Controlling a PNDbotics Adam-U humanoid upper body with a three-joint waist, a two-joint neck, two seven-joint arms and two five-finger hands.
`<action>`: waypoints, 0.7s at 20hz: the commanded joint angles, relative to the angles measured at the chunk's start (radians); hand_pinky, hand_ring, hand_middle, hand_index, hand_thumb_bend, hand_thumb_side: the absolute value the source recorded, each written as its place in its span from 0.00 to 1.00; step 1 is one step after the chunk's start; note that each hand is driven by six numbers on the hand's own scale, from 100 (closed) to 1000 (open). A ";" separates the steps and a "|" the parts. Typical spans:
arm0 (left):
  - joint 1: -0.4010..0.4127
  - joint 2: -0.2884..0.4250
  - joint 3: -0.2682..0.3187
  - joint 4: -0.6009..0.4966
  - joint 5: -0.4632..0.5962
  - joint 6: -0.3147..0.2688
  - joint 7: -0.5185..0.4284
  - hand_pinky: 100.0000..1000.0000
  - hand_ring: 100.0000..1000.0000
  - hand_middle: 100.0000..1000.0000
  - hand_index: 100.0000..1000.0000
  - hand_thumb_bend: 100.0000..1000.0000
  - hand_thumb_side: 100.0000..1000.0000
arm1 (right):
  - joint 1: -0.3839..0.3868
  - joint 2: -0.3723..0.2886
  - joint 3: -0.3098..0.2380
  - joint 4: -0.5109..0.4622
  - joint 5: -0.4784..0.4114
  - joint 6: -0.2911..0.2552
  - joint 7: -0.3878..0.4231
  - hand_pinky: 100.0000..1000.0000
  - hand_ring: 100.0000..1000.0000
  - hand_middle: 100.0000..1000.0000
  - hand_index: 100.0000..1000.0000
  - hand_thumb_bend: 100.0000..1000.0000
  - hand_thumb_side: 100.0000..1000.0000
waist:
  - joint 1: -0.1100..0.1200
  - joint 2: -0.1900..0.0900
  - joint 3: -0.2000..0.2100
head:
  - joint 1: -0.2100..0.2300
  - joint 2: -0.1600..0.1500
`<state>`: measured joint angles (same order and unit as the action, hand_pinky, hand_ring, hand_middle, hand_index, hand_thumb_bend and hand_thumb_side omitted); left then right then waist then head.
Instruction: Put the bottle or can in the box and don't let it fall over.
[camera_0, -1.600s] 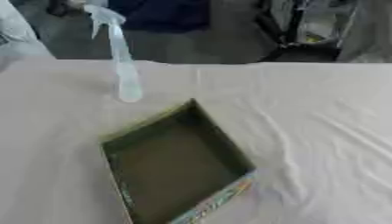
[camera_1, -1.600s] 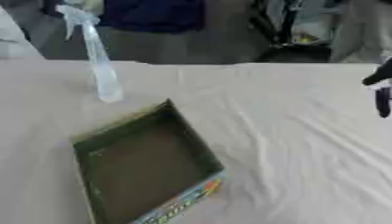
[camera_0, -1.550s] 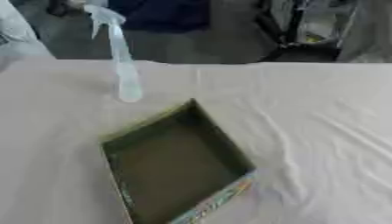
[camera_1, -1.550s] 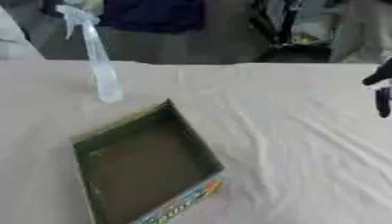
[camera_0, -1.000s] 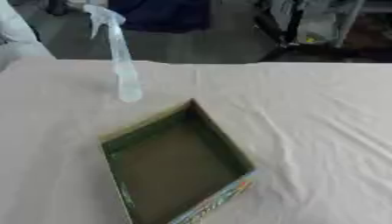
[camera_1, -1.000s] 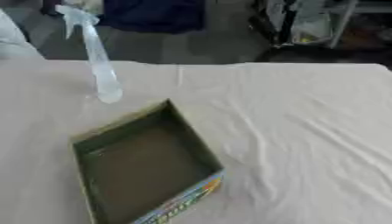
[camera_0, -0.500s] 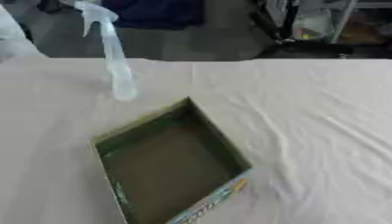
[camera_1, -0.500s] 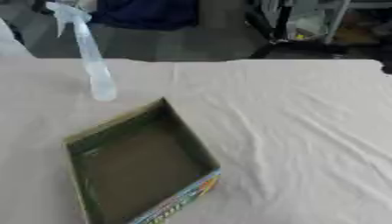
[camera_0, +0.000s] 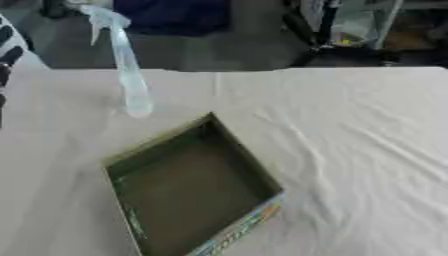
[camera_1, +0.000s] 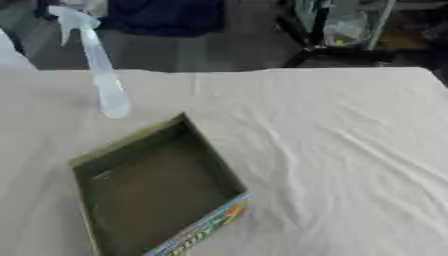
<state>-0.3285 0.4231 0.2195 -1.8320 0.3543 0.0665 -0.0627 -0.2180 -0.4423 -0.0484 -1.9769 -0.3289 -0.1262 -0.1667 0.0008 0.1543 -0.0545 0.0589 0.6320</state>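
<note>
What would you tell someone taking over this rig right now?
Left hand: only dark fingers show at the left edge, holding nothing; open or shut is unclear.
Right hand: out of view.
The spray bottle stands upright on the cloth-covered table, just beyond the far-left side of the box.
The box is open and empty.
Done: nothing.
Left: grasp the bottle, set it upright in the box.
</note>
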 joint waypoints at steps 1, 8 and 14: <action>-0.031 0.067 -0.020 0.061 -0.032 0.001 -0.031 1.00 1.00 1.00 0.75 0.00 0.74 | -0.005 -0.018 -0.010 -0.023 -0.035 0.019 -0.006 1.00 1.00 1.00 1.00 0.00 0.41 | 0.000 -0.009 0.000 | -0.003 0.001; -0.097 0.157 -0.083 0.211 -0.123 0.010 -0.095 1.00 1.00 1.00 0.84 0.00 0.77 | -0.006 -0.019 -0.011 -0.023 -0.060 0.018 -0.035 1.00 1.00 1.00 1.00 0.00 0.41 | -0.005 0.007 0.000 | -0.019 -0.022; -0.155 0.184 -0.122 0.330 -0.154 0.008 -0.177 1.00 1.00 1.00 0.87 0.00 0.81 | -0.005 -0.018 -0.008 -0.023 -0.059 0.019 -0.029 1.00 1.00 1.00 1.00 0.00 0.41 | -0.007 0.014 -0.002 | -0.023 -0.027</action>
<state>-0.4640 0.5654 0.0994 -1.5118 0.2055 0.0760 -0.2221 -0.2178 -0.4423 -0.0487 -1.9769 -0.3838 -0.1071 -0.1962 -0.0070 0.1771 -0.0550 0.0399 0.6205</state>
